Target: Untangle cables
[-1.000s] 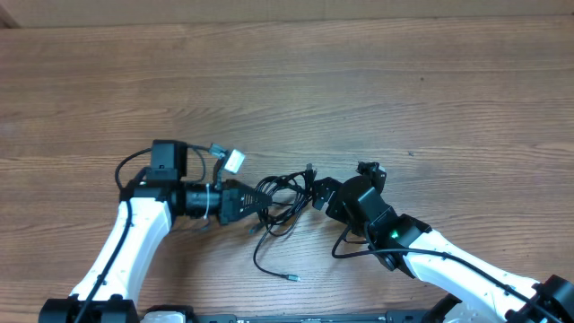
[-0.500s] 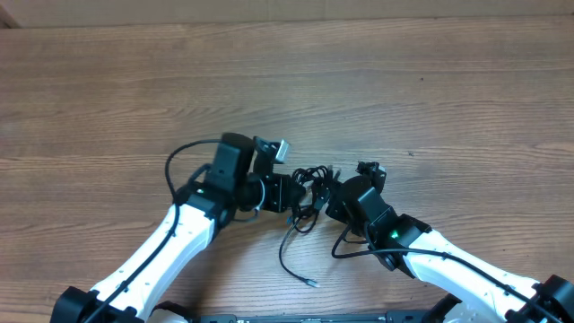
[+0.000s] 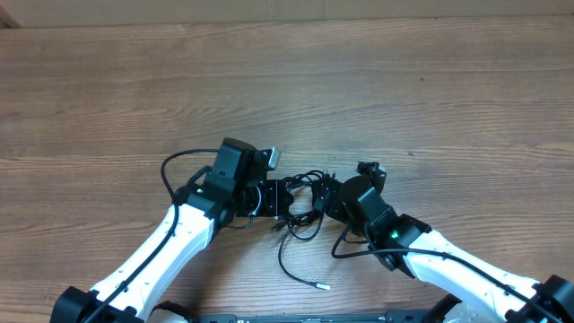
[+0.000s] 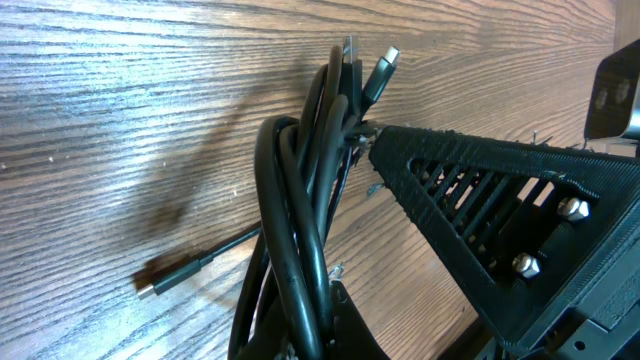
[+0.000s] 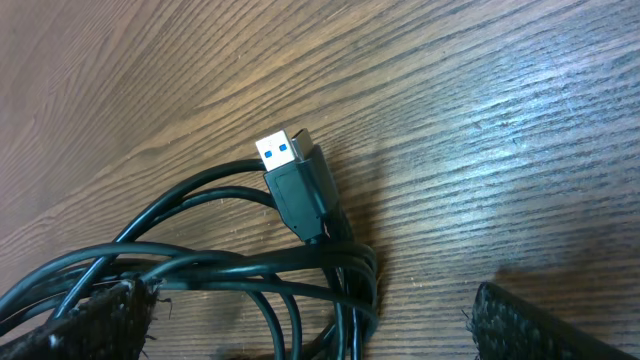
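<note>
Nearest the bases, we are seeing the loose plug end [image 3: 323, 287] trailing further right than a second ago. It is being dragged along as the left gripper [image 3: 283, 199] is carrying its catch toward the right gripper [image 3: 330, 199]. In the left wrist view the cables [image 4: 300, 190] are standing clear of the wood as a thick bunch and casting a shadow. The latticed finger [image 4: 470, 190] is pressing against them, so we are reading that gripper as clamped on the bunch. The right gripper is showing its pads wide apart in its own view, with strands lying across the gap and a blue-tongued USB plug [image 5: 287, 152] resting just beyond, nothing pinched. From overhead the two grippers are now sitting almost together with the tangle crowded between them. We are judging from this that slack is being fed in rather than strands drawn apart, and that the untangling is hardly begun. Beyond them the wooden table [image 3: 359, 81] is stretching away.
</note>
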